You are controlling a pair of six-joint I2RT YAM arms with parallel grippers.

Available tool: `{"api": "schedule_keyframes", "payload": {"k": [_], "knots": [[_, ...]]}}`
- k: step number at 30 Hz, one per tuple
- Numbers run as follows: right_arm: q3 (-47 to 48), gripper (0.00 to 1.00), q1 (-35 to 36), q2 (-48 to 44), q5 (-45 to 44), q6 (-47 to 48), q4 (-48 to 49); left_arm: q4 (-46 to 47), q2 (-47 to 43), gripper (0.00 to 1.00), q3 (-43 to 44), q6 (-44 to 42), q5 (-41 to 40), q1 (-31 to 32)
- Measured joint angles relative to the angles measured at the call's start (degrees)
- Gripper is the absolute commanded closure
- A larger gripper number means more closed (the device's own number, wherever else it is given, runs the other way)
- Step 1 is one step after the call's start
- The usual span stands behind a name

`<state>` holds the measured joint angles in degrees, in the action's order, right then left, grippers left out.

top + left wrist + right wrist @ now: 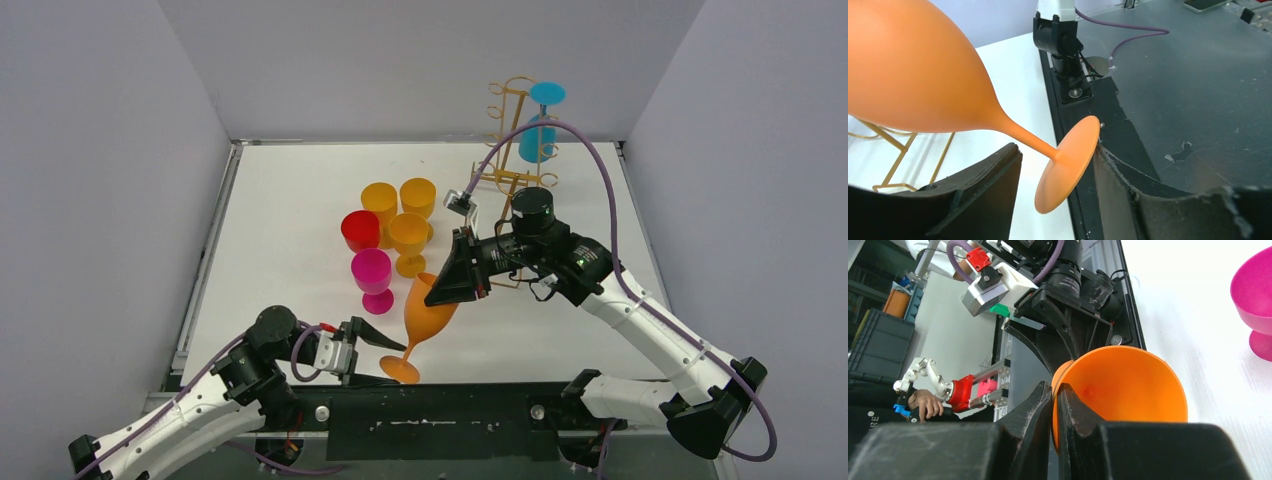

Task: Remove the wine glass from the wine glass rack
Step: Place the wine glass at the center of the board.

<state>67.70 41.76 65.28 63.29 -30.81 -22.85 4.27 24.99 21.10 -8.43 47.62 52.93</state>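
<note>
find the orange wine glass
Top view, front centre: the orange wine glass tilts, rim pinched by the right gripper, foot inside the open left gripper.

The right arm (560,256) partly hides the wine glass rack (513,110), and the left wrist view crops the orange glass (923,75).

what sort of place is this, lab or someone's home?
Probably a robot lab cell, not a home: white table boxed in by plain grey walls, left arm and right arm bolted at its edge, bright glasses as props.
</note>
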Motion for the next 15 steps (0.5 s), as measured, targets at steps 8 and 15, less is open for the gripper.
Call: {"api": "schedule_keyframes", "payload": {"k": [8,15], "knots": [[-0.9,1.00,0.0,-0.3,-3.0,1.4,-1.3,-6.4,-1.3,0.18,0.3,-1.5,-4.1,-0.1],[-1.2,1.00,0.6,-0.6,-9.5,2.6,-5.4,-11.2,-3.2,0.11,1.2,-1.0,-11.0,-0.1]]}}
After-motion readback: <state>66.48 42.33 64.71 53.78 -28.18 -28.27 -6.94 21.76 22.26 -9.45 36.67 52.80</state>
